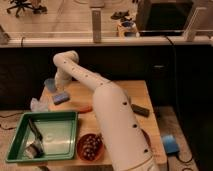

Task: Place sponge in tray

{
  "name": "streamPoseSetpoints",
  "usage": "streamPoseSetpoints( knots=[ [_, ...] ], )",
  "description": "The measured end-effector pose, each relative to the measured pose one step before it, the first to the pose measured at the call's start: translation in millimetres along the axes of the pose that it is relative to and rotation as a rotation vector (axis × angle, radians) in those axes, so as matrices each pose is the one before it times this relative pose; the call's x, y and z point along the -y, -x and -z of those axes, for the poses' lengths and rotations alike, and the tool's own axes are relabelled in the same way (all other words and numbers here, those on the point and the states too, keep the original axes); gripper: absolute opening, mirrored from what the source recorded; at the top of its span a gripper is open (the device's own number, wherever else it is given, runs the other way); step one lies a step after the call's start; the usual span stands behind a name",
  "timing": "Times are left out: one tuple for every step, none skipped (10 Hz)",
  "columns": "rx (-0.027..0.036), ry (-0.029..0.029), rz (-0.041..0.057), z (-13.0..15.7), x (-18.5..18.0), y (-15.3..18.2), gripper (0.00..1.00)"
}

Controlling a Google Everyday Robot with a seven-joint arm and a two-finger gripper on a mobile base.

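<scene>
The sponge (60,97), a small blue block, lies on the wooden table (125,92) near its far left corner, a little turned against the table edge. It is outside the tray (56,136), which stands well apart from it at the front left of the table. The gripper (62,88) hangs directly over the sponge; if it touches the sponge or not, I cannot tell, and also if the claw is open or closed I cannot tell. The white arm (85,77) rises from the front right, bends at an elbow above the table's back edge and comes down to this place. Just to the left of the gripper stands a pale blue cup (49,84). A light blue wrinkled cloth (37,105) lies between the sponge and the tray, at the left edge. The green tray holds a dark long tool and a small greyish thing in its front left corner. Beside the tray on the right is a round reddish-brown bowl (81,141) with dark content. A thin orange object (83,108) lies near the arm, and a dark block (140,110) lies on the right side of the table.
</scene>
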Motion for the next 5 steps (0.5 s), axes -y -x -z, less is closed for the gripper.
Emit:
streamPoseSetpoints(
  knots=[
    [-0.00184, 0.00194, 0.00317, -0.33, -0.25, 0.54, 0.22],
    [-0.00224, 0.00241, 0.00334, -1.15, 0.07, 1.2, 0.27],
    [-0.00182, -0.00147, -0.00279, 1.44, 0.72, 0.19, 0.37],
    [-0.00336, -0.00022, -0.0011, 4.64, -0.13, -0.79, 0.46],
    [-0.00332, 0.00239, -0.00139, 2.57, -2.59, -0.87, 0.57]
  ],
)
